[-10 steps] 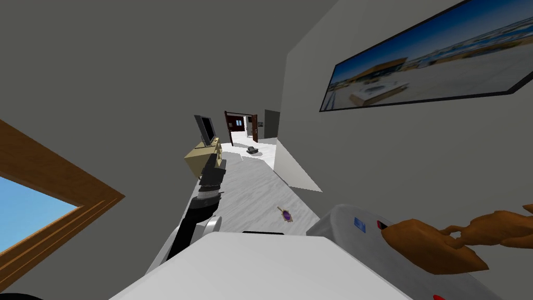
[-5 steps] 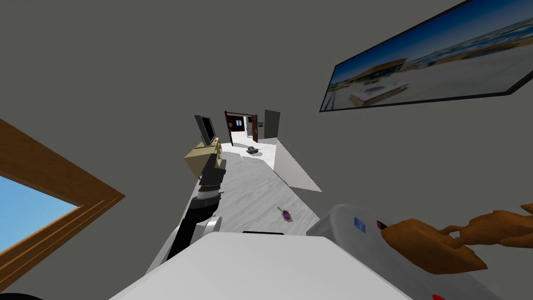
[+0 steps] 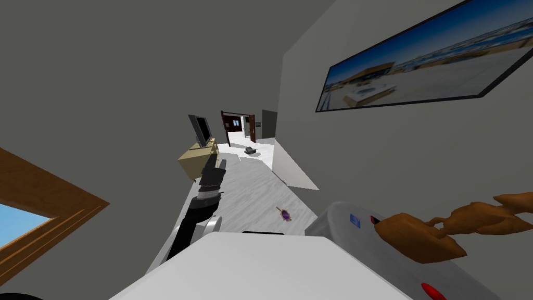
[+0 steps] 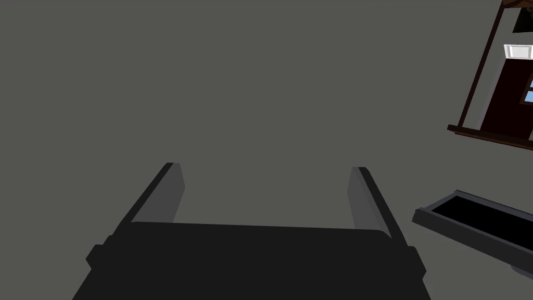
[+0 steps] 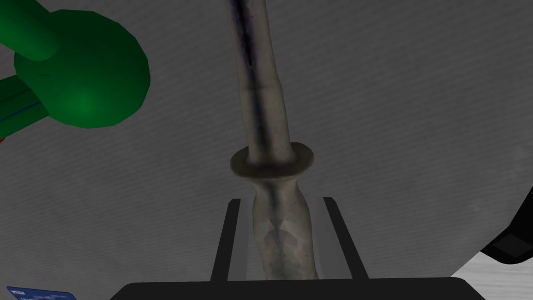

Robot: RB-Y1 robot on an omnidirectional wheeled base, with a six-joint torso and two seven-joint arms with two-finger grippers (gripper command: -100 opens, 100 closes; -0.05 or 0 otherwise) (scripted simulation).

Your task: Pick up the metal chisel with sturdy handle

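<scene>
The chisel is a dull grey tool with a long shaft, a round collar and a thick handle. It lies on a grey surface. My right gripper is shut on the handle just below the collar, one finger against each side. My left arm reaches forward in the head view, its gripper near a beige cabinet. The left gripper is open with nothing between its fingers, in front of a grey wall.
A green ball-shaped object lies beside the chisel's shaft, and a blue card near the gripper body. A brown carved object rests on a grey rounded surface at my right. A small purple item lies on the floor.
The room in the head view has shifted a little to the left, so my head has moved. The left arm holds its pose.
</scene>
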